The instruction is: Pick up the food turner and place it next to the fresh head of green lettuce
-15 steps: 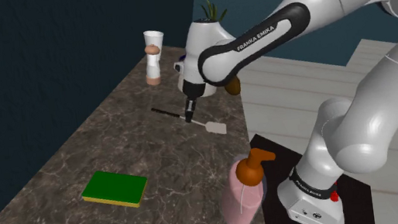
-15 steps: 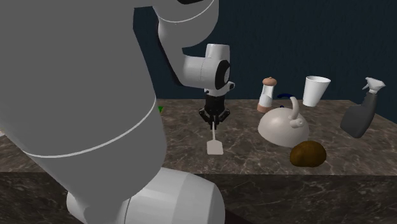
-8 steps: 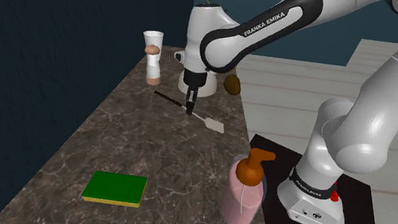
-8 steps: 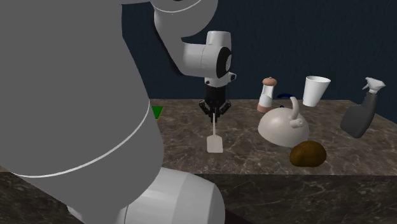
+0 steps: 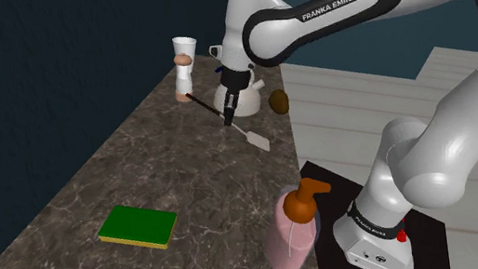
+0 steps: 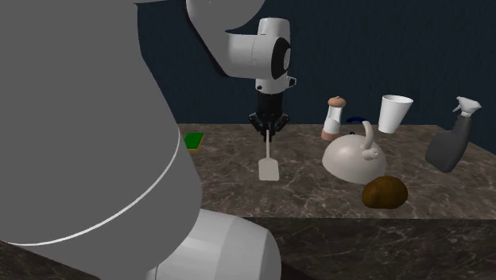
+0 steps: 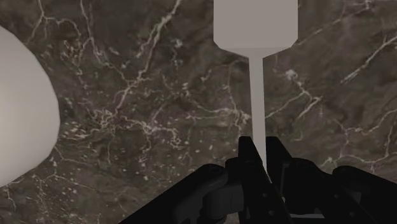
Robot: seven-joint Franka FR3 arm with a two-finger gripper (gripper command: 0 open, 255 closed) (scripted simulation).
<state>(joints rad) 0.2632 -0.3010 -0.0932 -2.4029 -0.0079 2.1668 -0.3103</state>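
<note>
Dark marble bench (image 5: 129,170), navy wall. Fingers (image 7: 249,151) pinched on turner (image 6: 268,168) handle, blade hanging down, looks clear of bench. Keep grip firm, carry slow, w/ clearance over kettle (image 6: 354,159).

turner (image 6: 269,168) hung above countertop (image 6: 230,180) (clasped in gripper (image 6: 269,134)), kettle (image 6: 354,159) set to the second exterior view's right, grinder (image 6: 333,119) and cup (image 6: 395,114) placed behind it

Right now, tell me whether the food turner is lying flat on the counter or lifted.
Lifted: the gripper is shut on the food turner, whose blade hangs below it, over the counter.
</note>
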